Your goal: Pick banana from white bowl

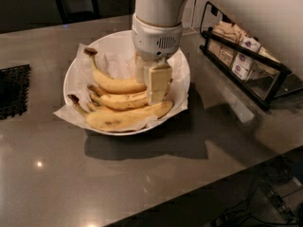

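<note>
The white bowl (75, 74) with a crumpled white paper liner sits on the grey counter. Three yellow bananas lie in it: a far one (111, 84), a middle one (118, 100) and a near one (123, 118). My gripper (150, 82) hangs straight down from the white arm into the bowl's right half. Its cream fingers (157, 83) reach down at the right ends of the far and middle bananas, one finger in front of them and one behind. The banana ends there are hidden by the fingers.
A black wire rack (246, 67) with packets stands to the right of the bowl. A black mesh mat (13, 91) lies at the left edge. The counter's front edge runs diagonally at the lower right, with cables on the floor below.
</note>
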`<state>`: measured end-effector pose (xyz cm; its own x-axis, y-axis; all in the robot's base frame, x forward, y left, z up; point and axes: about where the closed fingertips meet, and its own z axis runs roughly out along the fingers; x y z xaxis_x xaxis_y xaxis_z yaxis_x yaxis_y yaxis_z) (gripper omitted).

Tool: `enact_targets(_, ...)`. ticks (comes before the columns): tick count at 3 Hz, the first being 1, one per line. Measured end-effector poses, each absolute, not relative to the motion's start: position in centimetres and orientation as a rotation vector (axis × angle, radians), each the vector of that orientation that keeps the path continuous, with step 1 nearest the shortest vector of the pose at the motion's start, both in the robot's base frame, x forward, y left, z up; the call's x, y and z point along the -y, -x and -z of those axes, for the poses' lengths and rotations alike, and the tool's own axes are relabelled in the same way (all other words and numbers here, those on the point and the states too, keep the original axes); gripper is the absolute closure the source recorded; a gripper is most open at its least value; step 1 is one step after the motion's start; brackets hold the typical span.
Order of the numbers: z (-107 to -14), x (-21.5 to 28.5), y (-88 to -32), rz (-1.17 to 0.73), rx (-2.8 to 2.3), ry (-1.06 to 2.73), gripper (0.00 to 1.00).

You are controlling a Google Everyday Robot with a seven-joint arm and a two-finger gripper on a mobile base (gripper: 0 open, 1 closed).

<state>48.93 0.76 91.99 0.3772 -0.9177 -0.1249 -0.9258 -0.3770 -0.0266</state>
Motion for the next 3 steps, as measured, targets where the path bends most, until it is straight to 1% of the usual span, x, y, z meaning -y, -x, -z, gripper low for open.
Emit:
enact_targets(2, -90.5, 1.8, -49.5, -0.182, -1.796, 2.496, 0.47)
enact_targets(3, -89.8, 2.1, -50.0, -0.200, -1.805, 2.504, 0.47)
